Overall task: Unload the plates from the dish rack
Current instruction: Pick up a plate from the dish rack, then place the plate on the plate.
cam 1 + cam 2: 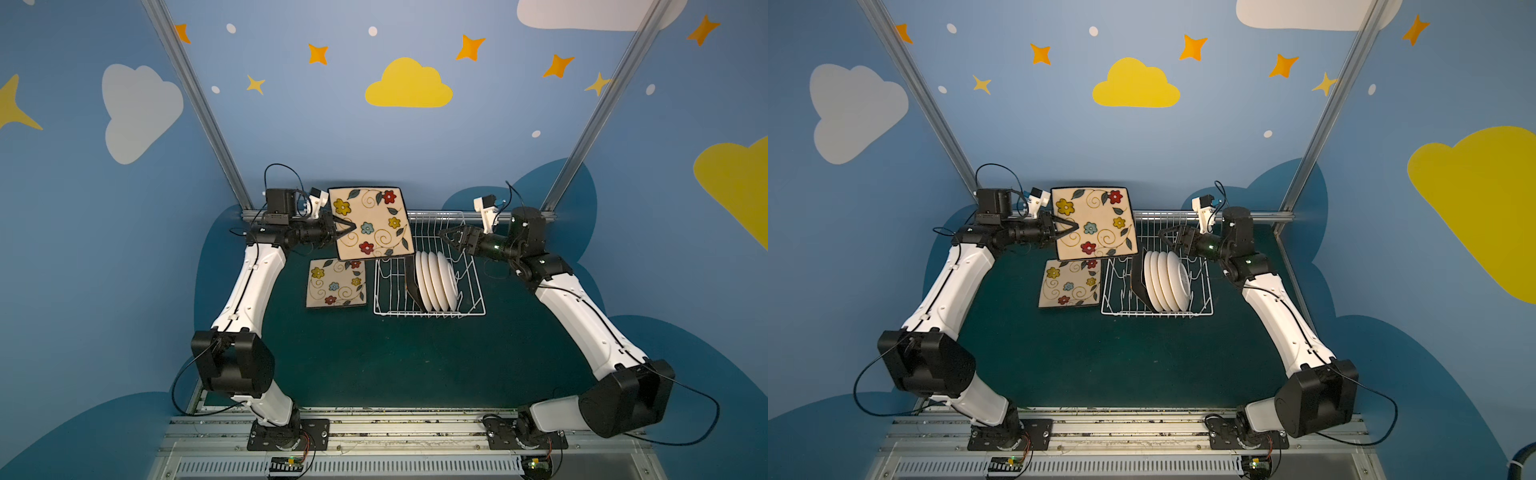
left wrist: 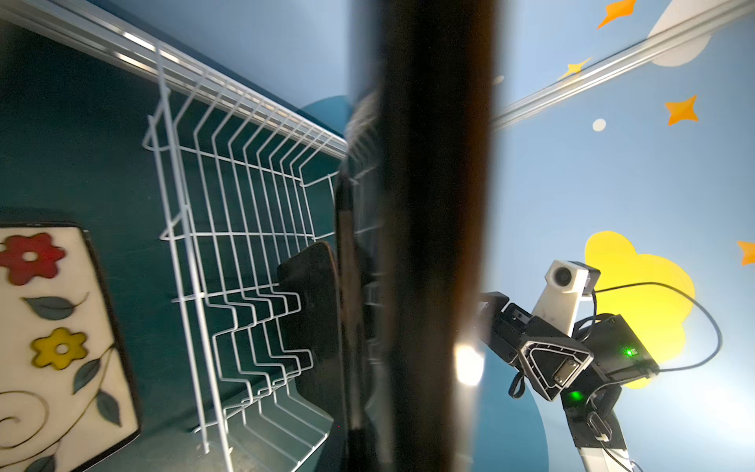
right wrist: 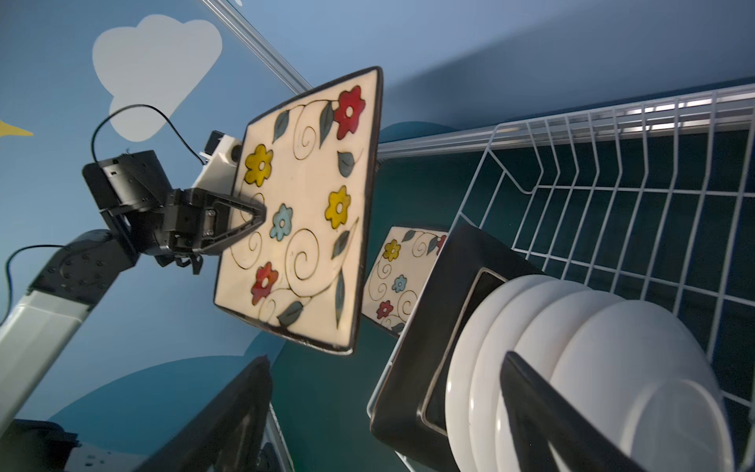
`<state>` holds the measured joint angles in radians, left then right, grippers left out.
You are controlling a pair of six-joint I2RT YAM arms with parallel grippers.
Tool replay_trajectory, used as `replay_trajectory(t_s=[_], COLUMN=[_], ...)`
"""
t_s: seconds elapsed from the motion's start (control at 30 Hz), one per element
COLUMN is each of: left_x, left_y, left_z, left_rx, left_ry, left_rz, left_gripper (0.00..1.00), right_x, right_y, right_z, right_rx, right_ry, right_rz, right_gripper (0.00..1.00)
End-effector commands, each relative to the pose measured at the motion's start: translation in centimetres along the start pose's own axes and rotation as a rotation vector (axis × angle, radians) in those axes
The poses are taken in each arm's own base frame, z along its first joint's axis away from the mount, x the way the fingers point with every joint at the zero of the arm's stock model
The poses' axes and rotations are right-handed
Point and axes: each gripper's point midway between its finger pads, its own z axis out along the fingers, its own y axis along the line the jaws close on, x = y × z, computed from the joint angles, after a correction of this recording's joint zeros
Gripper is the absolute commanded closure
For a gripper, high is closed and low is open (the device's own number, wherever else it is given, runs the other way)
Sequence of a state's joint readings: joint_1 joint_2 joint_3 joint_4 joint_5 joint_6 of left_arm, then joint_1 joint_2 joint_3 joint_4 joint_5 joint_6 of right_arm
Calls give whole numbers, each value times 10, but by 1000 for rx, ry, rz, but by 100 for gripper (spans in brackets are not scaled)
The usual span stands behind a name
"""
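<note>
The left tool (image 1: pixel 351 227) grips a flowered square plate (image 1: pixel 374 224) aloft beside the dish rack (image 1: pixel 432 226) — the right tool (image 1: pixel 446 237) gapes empty above the rack. A dark square plate (image 1: pixel 411 286) and four white plates (image 1: pixel 436 282) stand inside; another flowered plate (image 1: pixel 336 282) lies on the bench (image 1: pixel 374 361).

White wire dish rack (image 1: pixel 430 314) holds four round white plates (image 1: pixel 438 280) upright, with one black-backed square plate (image 1: pixel 412 286) leaning beside them. Cream floral square plate (image 1: pixel 336 282) lies flat beside the rack. Second floral plate (image 1: pixel 372 222) is raised above it, tilted.
</note>
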<state>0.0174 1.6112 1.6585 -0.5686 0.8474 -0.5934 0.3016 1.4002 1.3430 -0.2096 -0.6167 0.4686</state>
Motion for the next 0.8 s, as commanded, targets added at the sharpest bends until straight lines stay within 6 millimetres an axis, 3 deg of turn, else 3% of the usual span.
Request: replay_trajectory(t_s=[0.0, 0.3, 0.57, 0.77], left_x=[-20, -20, -8, 2], left_y=[-58, 3, 48, 86], left_z=[-53, -84, -84, -77], left_rx=[82, -109, -231, -310], left_ry=[-117, -118, -40, 43], left_rz=[201, 141, 144, 126], left_gripper=[97, 97, 97, 97], right_x=[4, 19, 29, 32], right_y=[-1, 4, 19, 19], right_z=[-8, -10, -11, -10], right_rx=[50, 91, 74, 86], right_ry=[19, 75, 78, 74], right_rz=[-77, -196, -321, -342], right_gripper=[13, 13, 13, 13])
